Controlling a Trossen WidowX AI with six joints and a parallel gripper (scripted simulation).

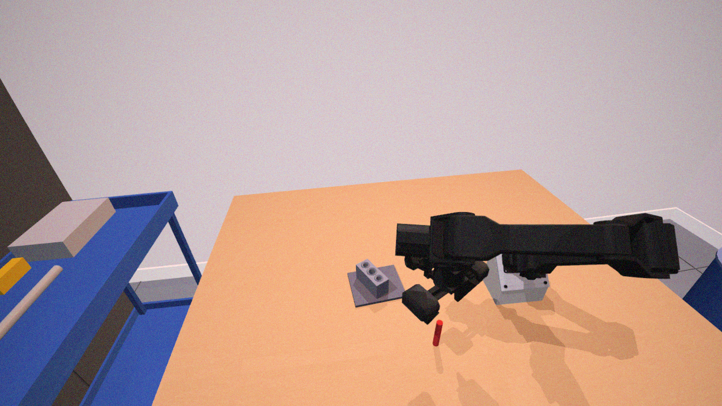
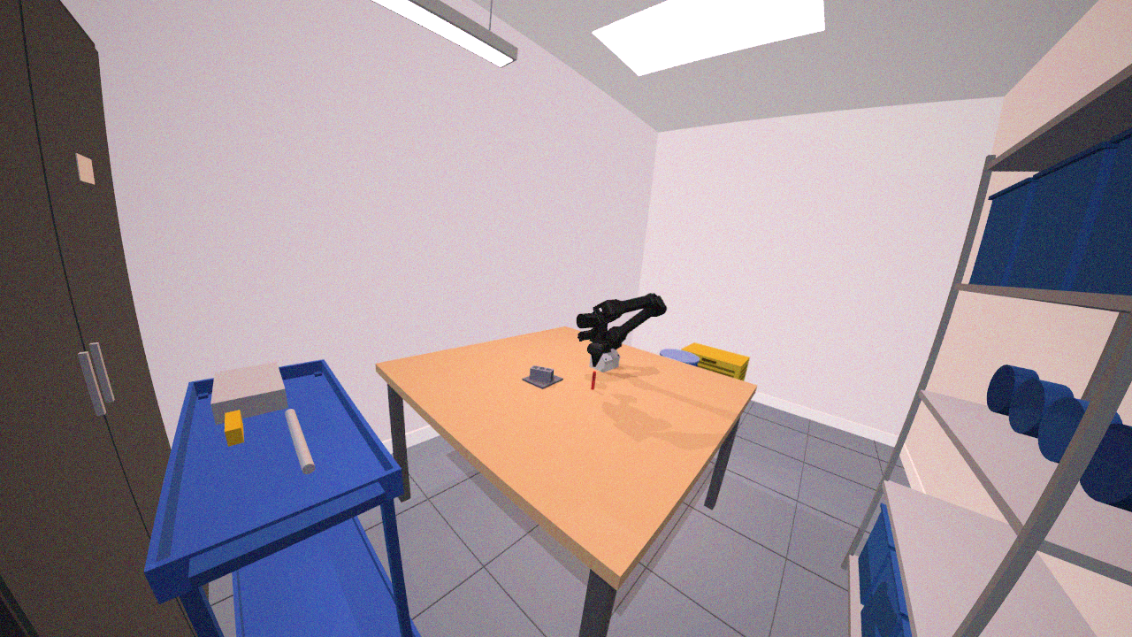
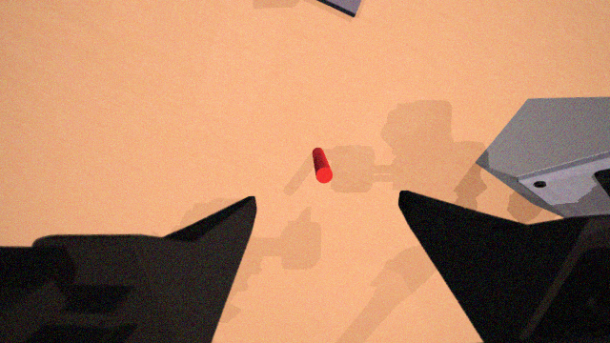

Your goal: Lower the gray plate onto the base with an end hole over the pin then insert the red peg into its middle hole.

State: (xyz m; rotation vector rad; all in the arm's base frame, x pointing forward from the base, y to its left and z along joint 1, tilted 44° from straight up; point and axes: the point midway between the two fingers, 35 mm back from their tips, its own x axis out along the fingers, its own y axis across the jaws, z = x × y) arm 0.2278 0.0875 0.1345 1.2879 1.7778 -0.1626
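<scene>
Gripper (image 3: 327, 200) is hanging above the table (image 1: 303, 313) with fingers spread wide, nothing between them. Red peg (image 1: 437, 333) is standing upright on the table, just beyond the fingertips in the wrist view, apart from them. Gray plate (image 1: 372, 276) is lying on the base (image 1: 361, 294), three holes facing up, toward the table's middle, near the peg.
</scene>
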